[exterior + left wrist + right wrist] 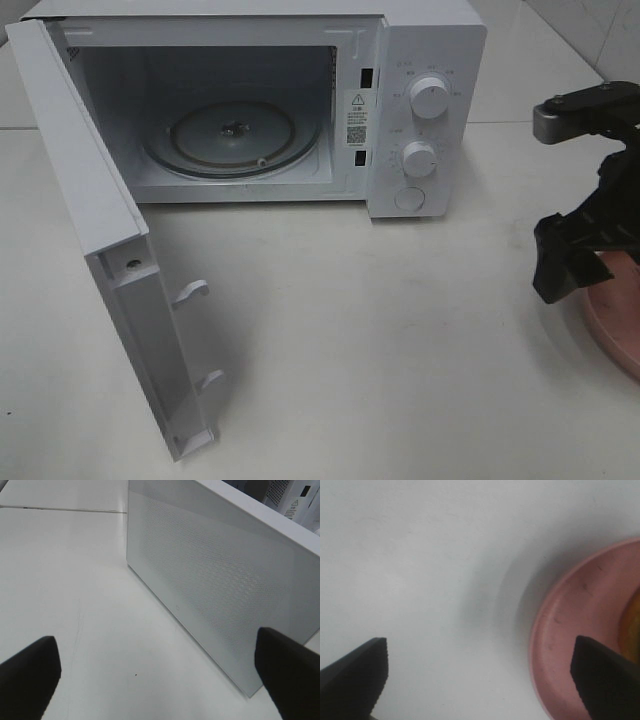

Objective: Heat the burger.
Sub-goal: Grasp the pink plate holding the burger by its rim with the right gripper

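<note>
The burger shows only as a yellow-orange sliver (633, 625) at the picture's edge in the right wrist view, sitting on a round pink plate (570, 630). In the exterior high view the plate (618, 325) lies at the far right and the burger is out of view. My right gripper (565, 265) hangs just above the plate's near-left rim. It is open (480, 680), with nothing between its fingers. My left gripper (160, 675) is open too, facing the outer face of the microwave door (210, 580), and does not appear in the exterior high view.
The white microwave (420, 100) stands at the back with its door (100, 230) swung wide open toward the front left. Its glass turntable (232, 135) is bare. White tabletop (380, 340) spreads between the microwave and the plate.
</note>
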{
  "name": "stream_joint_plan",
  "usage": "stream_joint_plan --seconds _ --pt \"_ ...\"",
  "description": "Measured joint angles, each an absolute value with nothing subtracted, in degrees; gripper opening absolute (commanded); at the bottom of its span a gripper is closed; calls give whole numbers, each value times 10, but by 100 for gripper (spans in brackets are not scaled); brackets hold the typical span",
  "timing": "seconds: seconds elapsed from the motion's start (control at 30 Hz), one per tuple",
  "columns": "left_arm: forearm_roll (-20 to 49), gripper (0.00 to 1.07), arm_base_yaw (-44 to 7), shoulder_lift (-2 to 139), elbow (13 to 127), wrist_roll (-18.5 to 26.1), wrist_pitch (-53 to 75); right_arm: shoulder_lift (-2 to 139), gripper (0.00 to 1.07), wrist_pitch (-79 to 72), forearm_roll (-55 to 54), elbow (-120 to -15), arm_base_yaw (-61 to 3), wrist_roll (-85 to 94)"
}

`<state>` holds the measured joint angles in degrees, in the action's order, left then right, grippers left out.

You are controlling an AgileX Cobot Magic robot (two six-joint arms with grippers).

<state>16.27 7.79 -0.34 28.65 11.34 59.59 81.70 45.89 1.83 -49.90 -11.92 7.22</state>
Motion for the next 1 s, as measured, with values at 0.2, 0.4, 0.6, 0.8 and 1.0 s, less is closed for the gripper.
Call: stream_joint_plan --seconds 0.2,0.4,0.6,0.8,1.0 --pt "163 98 78 -3 286 113 596 820 99 461 42 -497 -77 72" --pt "163 98 78 -3 286 113 596 850 97 458 50 -497 -70 66" --pt "163 98 78 -3 286 113 596 886 96 439 72 -497 -70 37" --pt "163 98 78 -3 286 113 596 934 94 419 113 -497 -70 -16" --pt "163 98 78 -3 286 113 596 972 93 398 123 -497 -70 -30"
